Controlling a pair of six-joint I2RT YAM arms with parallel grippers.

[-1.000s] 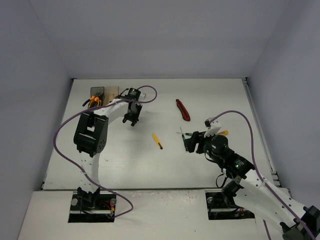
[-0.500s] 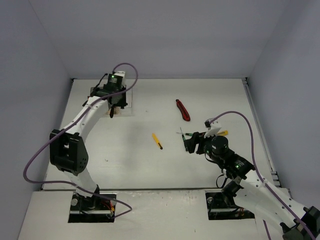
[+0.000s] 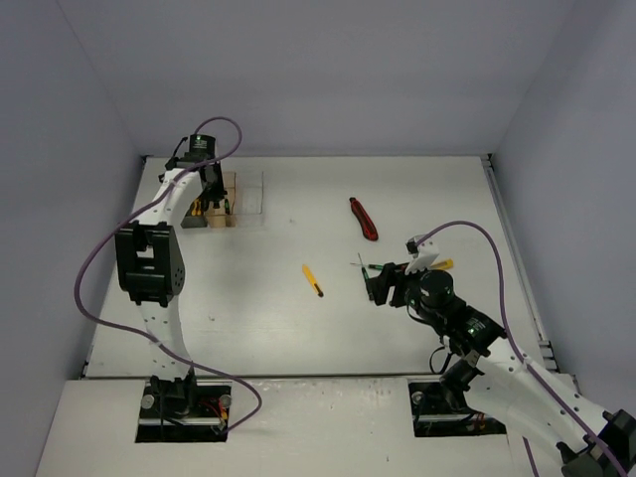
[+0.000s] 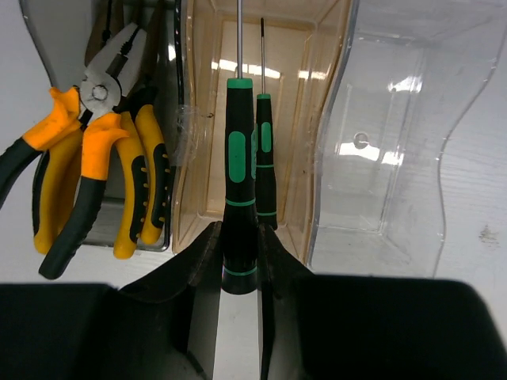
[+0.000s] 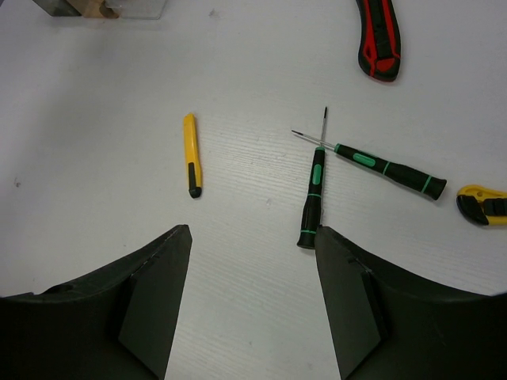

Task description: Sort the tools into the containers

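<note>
Now, L gripper (image 4: 239,261) was clamped on a black-green screwdriver (image 4: 239,158), handle between its fingers, shaft reaching over the amber bin (image 4: 202,119). A second screwdriver (image 4: 264,158) lay inside amber, and pliers (image 4: 87,158) sat in the dark bin (image 4: 111,226) beside it. Step, I'd judge: drop-off. Next calls for letting go squarely over amber. R gripper (image 5: 253,273) stood open and empty, well apart from amber.

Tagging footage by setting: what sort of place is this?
Likely a robot lab test cell: a bare white table walled by plain grey panels, left arm and right arm bolted at its near edge.
</note>
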